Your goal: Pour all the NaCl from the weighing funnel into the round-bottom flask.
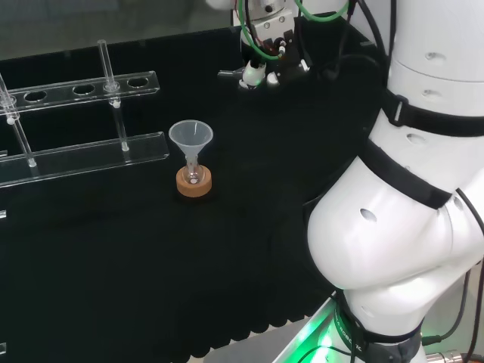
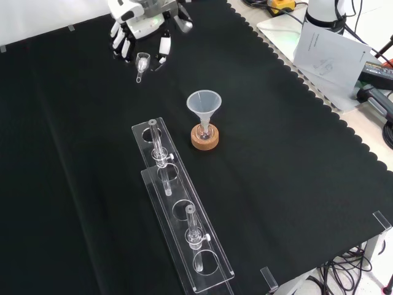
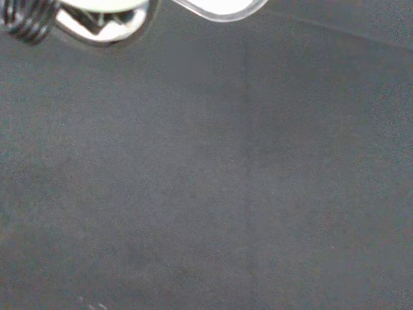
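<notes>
A small round-bottom flask (image 2: pixel 204 131) sits on a cork ring (image 2: pixel 204 139) near the middle of the cloth, with a clear plastic funnel (image 2: pixel 203 103) standing in its neck. The same funnel (image 1: pixel 190 137) and cork ring (image 1: pixel 193 184) show left of the arm in the head view. High above the cloth, at the front view's top left, the hand (image 2: pixel 142 26) has its fingers curled round a small clear weighing funnel (image 2: pixel 142 64), spout pointing sideways. In the head view the hand (image 1: pixel 261 68) hangs well to the right of the flask. The wrist view shows the weighing funnel's clear rim (image 3: pixel 219 9).
A clear acrylic tube rack (image 2: pixel 178 209) with two glass tubes runs from beside the flask toward the front view's bottom. That rack (image 1: pixel 83 125) stands left of the flask in the head view. Papers and cables (image 2: pixel 328 52) lie off the cloth at the front view's right.
</notes>
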